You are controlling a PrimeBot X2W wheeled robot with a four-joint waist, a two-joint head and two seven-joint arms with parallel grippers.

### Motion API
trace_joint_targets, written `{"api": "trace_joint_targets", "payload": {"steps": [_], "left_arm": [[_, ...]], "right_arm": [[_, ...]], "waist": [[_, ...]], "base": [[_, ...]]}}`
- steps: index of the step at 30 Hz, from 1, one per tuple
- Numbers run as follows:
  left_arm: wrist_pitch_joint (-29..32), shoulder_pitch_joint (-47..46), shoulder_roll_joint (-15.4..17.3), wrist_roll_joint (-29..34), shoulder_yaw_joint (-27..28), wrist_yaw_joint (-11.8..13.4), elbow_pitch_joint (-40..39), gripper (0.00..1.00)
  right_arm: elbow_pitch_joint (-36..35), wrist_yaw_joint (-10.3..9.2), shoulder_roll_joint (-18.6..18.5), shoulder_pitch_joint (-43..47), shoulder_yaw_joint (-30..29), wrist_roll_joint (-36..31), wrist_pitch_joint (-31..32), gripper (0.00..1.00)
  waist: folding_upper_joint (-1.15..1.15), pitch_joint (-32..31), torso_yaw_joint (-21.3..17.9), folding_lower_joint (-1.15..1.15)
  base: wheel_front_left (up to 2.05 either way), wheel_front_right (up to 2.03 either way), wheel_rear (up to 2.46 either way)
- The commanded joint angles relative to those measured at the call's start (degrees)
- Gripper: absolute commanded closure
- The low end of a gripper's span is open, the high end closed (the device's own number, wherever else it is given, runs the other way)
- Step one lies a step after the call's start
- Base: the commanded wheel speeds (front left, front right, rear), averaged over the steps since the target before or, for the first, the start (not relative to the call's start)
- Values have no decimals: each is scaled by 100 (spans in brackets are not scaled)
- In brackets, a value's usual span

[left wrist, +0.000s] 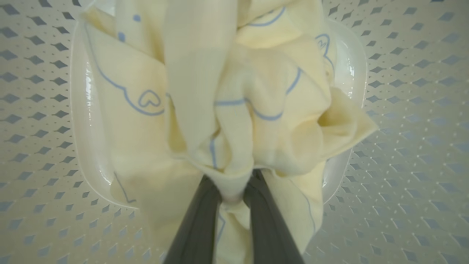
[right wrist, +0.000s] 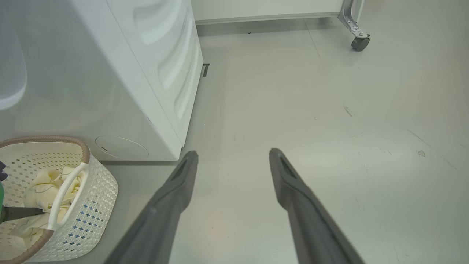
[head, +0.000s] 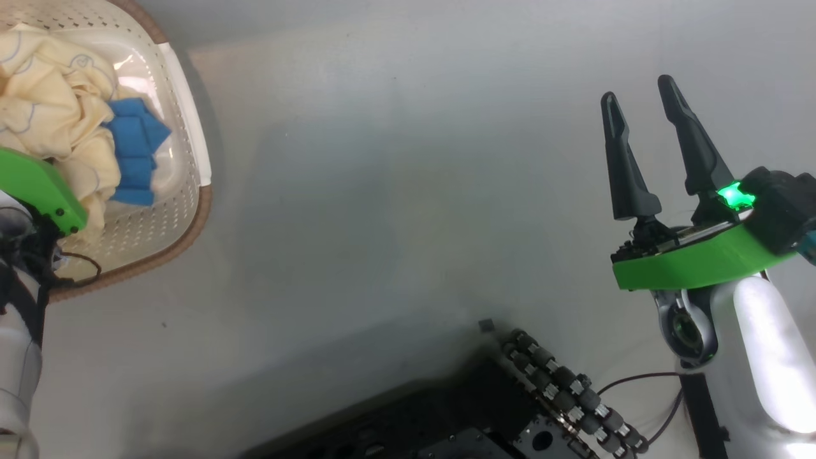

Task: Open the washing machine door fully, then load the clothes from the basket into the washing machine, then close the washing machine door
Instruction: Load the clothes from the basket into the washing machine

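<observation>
Yellow bear-print clothes (left wrist: 256, 91) lie bunched at centre frame in the basket (left wrist: 36, 110), the left gripper (left wrist: 232, 190) with its fingers closed on a fold. The right gripper (head: 637, 89), at right of frame, has its fingers spread and empty. The lift is probably best made straight up, with trailing cloth clear of the basket wall, before swinging to the washing machine (right wrist: 110, 73), upper left.

The basket (head: 203, 210) stands on the floor (head: 395, 191) at the left, just before the washing machine (right wrist: 110, 73). The clothes (head: 51, 102) lie in it, small cloth pieces (head: 134, 153) at their right, the left hand (left wrist: 234, 185) among them. The right hand (head: 637, 89) hangs over the floor, well apart at the right.
</observation>
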Motion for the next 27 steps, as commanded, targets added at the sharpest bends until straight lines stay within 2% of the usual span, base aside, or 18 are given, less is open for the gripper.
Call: {"api": "trace_joint_targets", "payload": {"steps": [1, 6, 14, 23, 27], "left_arm": [[-38, 68, 229, 4, 63, 41, 4, 100], [-225, 79, 190, 3, 31, 89, 28, 100], [-656, 251, -20, -28, -34, 16, 50, 100], [-1683, 535, -450, -13, -151, -36, -45, 100], [-1957, 730, -594, -4, -169, 20, -126, 100]], "right_arm": [[-175, 1, -63, 115, 48, 42, -53, 0], [-166, 1, -63, 115, -10, -12, -53, 0], [-156, 1, -63, 139, -98, -192, -53, 0], [-59, 1, -63, 326, -249, -622, -53, 0], [-4, 1, -63, 387, -309, -780, -32, 0]], "waist": [[0, -6, 12, 0], [0, -61, 106, 0], [0, -353, 340, 0], [0, -1013, 869, 0], [0, -1370, 1075, 0]], "base": [[0, 0, 0], [0, 0, 0], [0, 0, 0], [0, 0, 0], [0, 0, 0]]}}
